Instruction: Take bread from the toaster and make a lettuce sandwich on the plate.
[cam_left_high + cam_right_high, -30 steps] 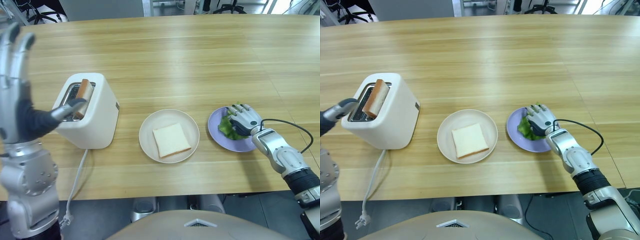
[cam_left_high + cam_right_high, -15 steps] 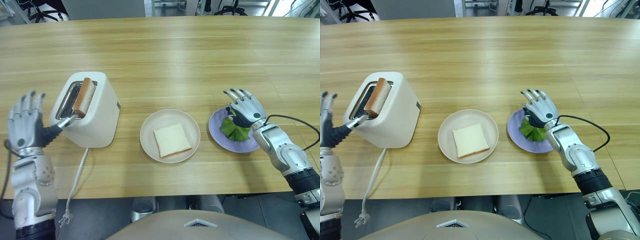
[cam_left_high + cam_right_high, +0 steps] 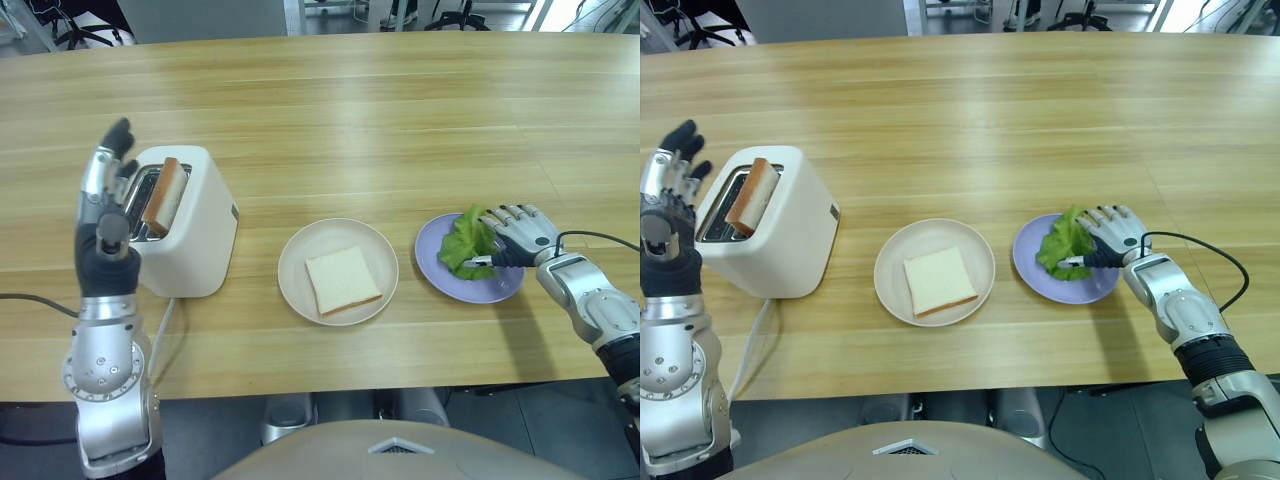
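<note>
R hand (image 3: 524, 236) fingers open at lettuce (image 3: 460, 243); L hand (image 3: 104, 206) fingers spread, empty, by toaster (image 3: 198, 243); bread (image 3: 162, 194) upright, long edge front-back.

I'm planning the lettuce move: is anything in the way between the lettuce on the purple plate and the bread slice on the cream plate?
Nothing visible. Only bare table lies between the purple plate and the cream plate; the right hand is open at the lettuce's right edge.

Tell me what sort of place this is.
Most likely an office or lab meeting room, not a kitchen: a long light-wood conference table, black wheeled office chair bases behind its far edge, and on it a white two-slot toaster, with a green lettuce leaf on a purple plate.
</note>
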`<state>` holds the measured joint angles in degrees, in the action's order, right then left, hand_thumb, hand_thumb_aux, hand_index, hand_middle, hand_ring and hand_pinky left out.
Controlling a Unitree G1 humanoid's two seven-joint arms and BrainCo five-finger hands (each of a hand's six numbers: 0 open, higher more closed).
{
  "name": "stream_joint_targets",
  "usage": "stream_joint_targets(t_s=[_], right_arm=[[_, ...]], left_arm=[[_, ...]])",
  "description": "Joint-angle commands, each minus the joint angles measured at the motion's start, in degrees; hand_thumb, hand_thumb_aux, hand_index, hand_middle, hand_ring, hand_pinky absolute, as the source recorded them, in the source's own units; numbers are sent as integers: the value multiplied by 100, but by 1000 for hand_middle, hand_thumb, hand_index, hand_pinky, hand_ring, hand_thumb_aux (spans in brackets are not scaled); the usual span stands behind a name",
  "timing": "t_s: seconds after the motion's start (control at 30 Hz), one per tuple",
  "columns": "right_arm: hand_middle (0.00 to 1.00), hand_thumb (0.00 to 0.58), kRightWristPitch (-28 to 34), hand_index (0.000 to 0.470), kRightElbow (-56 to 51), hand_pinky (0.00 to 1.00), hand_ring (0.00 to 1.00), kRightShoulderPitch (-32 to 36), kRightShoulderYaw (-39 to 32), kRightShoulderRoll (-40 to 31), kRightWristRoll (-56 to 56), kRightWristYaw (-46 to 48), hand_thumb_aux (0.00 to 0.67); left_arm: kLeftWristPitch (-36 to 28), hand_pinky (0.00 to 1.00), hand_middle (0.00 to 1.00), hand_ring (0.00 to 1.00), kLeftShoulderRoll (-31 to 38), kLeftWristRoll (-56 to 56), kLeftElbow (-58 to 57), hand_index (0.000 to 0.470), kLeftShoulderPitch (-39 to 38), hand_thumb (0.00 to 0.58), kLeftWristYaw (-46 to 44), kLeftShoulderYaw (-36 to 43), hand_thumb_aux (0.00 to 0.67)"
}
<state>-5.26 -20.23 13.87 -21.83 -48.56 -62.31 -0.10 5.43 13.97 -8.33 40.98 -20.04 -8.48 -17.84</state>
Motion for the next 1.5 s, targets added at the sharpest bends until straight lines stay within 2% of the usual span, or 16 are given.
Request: stream_joint_targets(t_s=[0.03, 0.37, 0.4, 0.43, 0.5, 0.53, 0.77, 1.3, 1.5], right_arm=[[0, 0, -85, 0, -66, 0, 0, 93, -253, 79, -108, 162, 0], [0, 0, -73, 0, -323, 0, 0, 478, -883, 488, -525, 316, 0], [0, 83, -73, 34, -336, 0, 0, 513, -927, 543, -531, 349, 50], [0, 449, -60, 242, -340, 0, 0, 538, -963, 583, -542, 378, 352], [0, 449, -58, 242, -375, 0, 0, 593, -1018, 642, -555, 425, 352], [0, 580, -69, 460, -403, 0, 0, 627, -1029, 668, -517, 470, 670], [0, 580, -229, 460, 16, 0, 0, 600, -798, 832, -14, 406, 670], [0, 580, -919, 460, 1648, 0, 0, 379, 35, 969, 765, -842, 670], [0, 580, -1204, 460, 2060, 0, 0, 427, -2, 1332, 1008, -669, 670]], left_arm=[[20, 0, 0, 0, -69, -396, 167, 0, -235, 0, -298, 289, 0], [233, 0, 0, 0, -120, -697, 500, 0, -637, 0, -664, 640, 0], [238, 0, 0, 0, -111, -697, 517, 0, -640, 0, -678, 633, 0], [248, 0, 0, 0, -98, -682, 530, 0, -643, 0, -688, 620, 0], [256, 0, 0, 0, -88, -706, 560, 0, -655, 0, -705, 585, 0], [251, 0, 0, 0, -85, -735, 581, 0, -664, 0, -709, 560, 0], [242, 0, 0, 0, -74, -768, 624, 0, -690, 0, -719, 499, 0], [340, 0, 0, 0, -151, -481, 502, 0, -605, 0, -608, 498, 0], [420, 0, 0, 0, -243, -9, 208, 0, -423, 0, -285, 250, 0]])
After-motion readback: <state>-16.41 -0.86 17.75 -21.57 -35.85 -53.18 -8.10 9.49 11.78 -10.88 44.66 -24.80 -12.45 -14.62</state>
